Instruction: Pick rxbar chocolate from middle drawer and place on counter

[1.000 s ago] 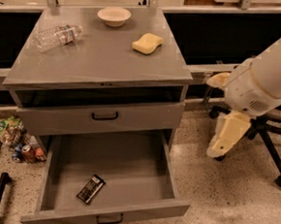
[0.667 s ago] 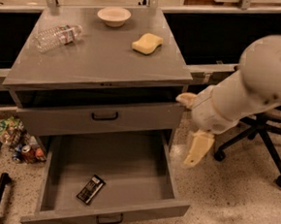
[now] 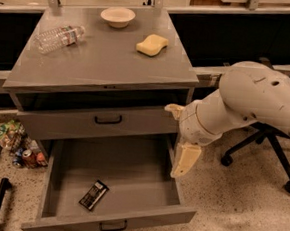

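Now one black, pale-lettered bar (image 3: 94, 195) lies near-left in the drawer (image 3: 126, 163), one bottle (image 3: 58, 36), one bowl (image 3: 117, 16) and one sponge (image 3: 152, 44) sit on the counter (image 3: 103, 66), and my gripper (image 3: 174, 140) hangs spread and empty by the drawer's right wall.

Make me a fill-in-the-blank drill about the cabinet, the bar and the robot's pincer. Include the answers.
1. The chocolate bar lies in the open drawer, in a ____ wrapper.
2. On the counter, the plastic bottle lies on its ____.
3. The sponge on the counter is ____.
4. The pincer hangs by the drawer's right-hand wall as pictured, pointing ____.

Missing words: black; side; yellow; down.
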`<state>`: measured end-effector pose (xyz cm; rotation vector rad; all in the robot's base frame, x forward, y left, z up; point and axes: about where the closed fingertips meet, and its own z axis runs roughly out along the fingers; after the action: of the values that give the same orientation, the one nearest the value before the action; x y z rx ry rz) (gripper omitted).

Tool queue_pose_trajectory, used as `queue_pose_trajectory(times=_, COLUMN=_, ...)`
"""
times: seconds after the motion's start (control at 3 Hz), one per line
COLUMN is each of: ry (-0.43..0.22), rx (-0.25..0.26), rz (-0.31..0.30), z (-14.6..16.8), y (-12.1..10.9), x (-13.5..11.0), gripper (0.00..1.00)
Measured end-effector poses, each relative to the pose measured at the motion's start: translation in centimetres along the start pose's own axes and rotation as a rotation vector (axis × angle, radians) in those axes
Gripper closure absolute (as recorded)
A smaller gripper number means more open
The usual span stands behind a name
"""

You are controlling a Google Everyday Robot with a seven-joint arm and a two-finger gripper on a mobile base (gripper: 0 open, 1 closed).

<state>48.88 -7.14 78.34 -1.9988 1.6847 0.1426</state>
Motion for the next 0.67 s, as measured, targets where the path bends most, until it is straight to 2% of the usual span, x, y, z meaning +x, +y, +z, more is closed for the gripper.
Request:
queue_pose_trajectory(times=0.33, ry=-0.048, rx=-0.076, rz=-0.034, z=3.6, y=0.7, x=-0.8, gripper=0.0)
queue_pose_trajectory(times=0.67, ry=-0.139, rx=-0.217, rz=-0.152, z=11.2, y=2.0, x=-3.1, gripper=0.0)
